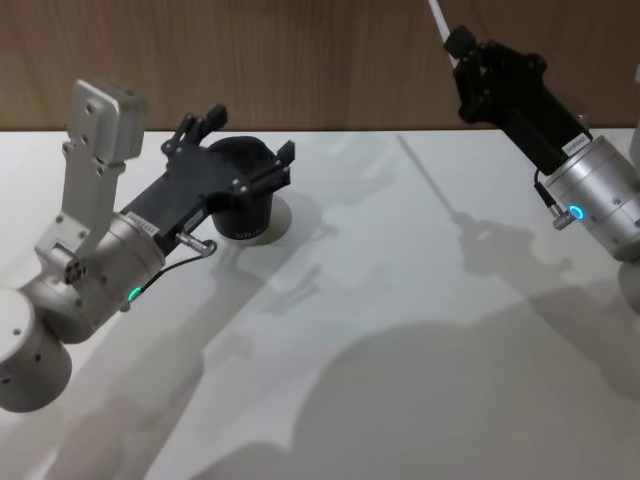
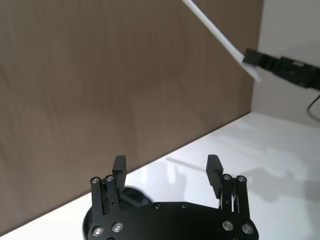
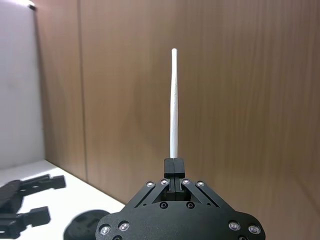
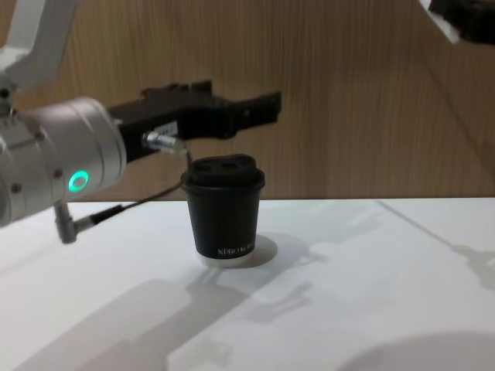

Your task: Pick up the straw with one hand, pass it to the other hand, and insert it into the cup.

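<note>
Straw (image 3: 173, 105) slanting upward, in line with right tool (image 3: 174, 163) tight on its end; left tool (image 2: 167, 168) open, empty, above cup (image 4: 224, 212).

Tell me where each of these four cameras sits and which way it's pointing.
Head: up on the robot, facing forward and down at the table; left gripper open over the cup, right gripper held high, shut on the straw.
Chest: lower, facing across the table; cup side-on, left arm above it.
Left wrist: on the left arm, looking past its open fingers at the wood wall.
Right wrist: on the right arm, looking along the straw at that wall.
Shared: each wrist view catches the other gripper.
</note>
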